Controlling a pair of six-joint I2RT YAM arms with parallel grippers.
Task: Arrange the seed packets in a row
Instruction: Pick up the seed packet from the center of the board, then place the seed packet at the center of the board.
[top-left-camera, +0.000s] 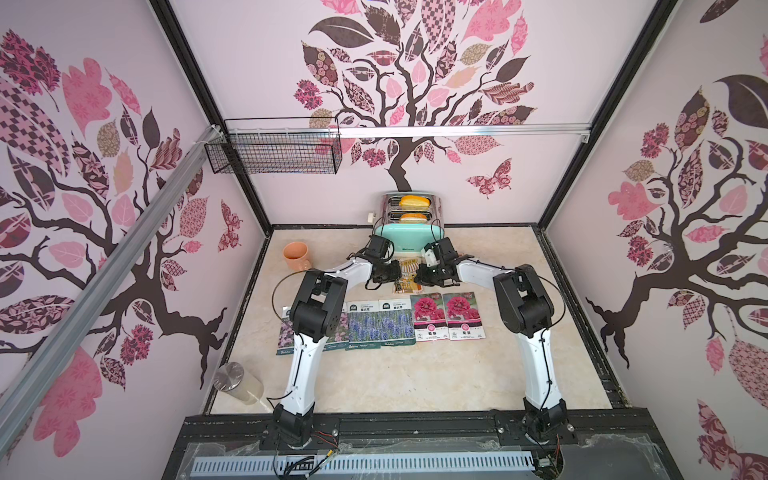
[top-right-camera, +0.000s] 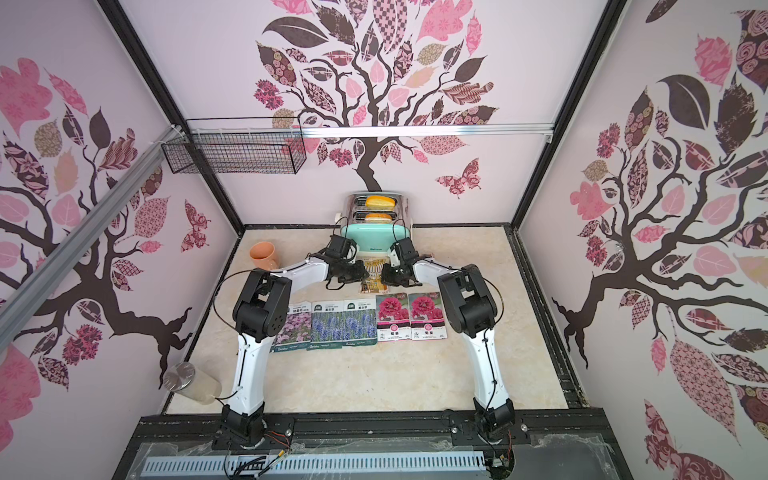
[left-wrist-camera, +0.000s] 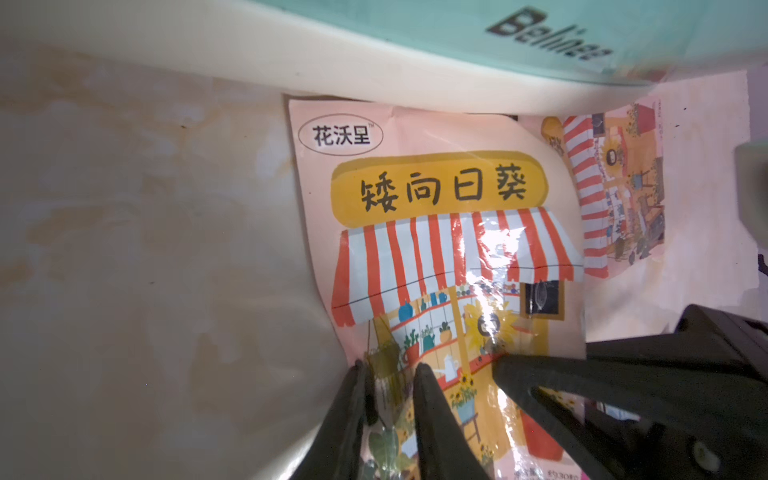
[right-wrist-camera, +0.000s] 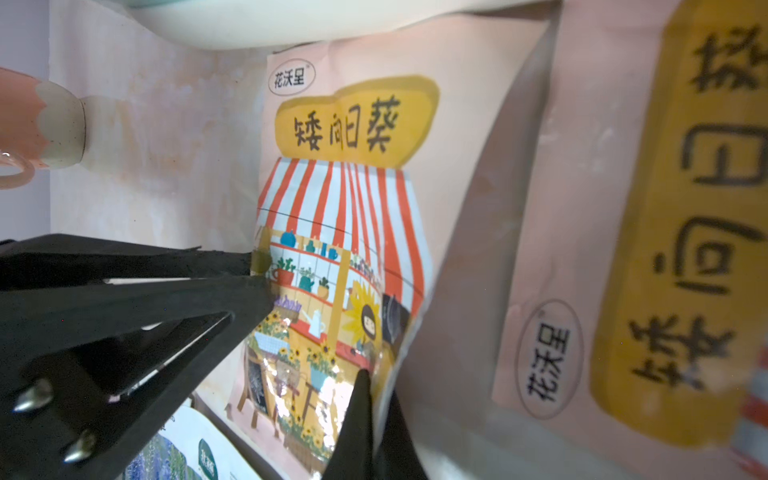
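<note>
- Top shopfront packet (left-wrist-camera: 436, 249) lies bowed, overlapping its twin (left-wrist-camera: 615, 187), just before the toaster (top-left-camera: 405, 243), beyond the row (top-left-camera: 380, 324) of six
- Grip: right pincer (right-wrist-camera: 376, 390) pinched shut on its right edge; left pincer (left-wrist-camera: 392, 374) narrow about the left edge, cannot tell if it bites
- Step, judged: lift slowly with even pull; glossy film may slip, twin may drag along
- Pose: left arm (top-left-camera: 307, 316) and right arm (top-left-camera: 525, 307) reach forward, wrists turned inward, low over the worktop (top-left-camera: 415, 374)

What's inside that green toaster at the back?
Two pieces of golden bread, the back piece and the front piece, stick up from the toaster's slots. Only their tops show; the rest is hidden down inside.
</note>
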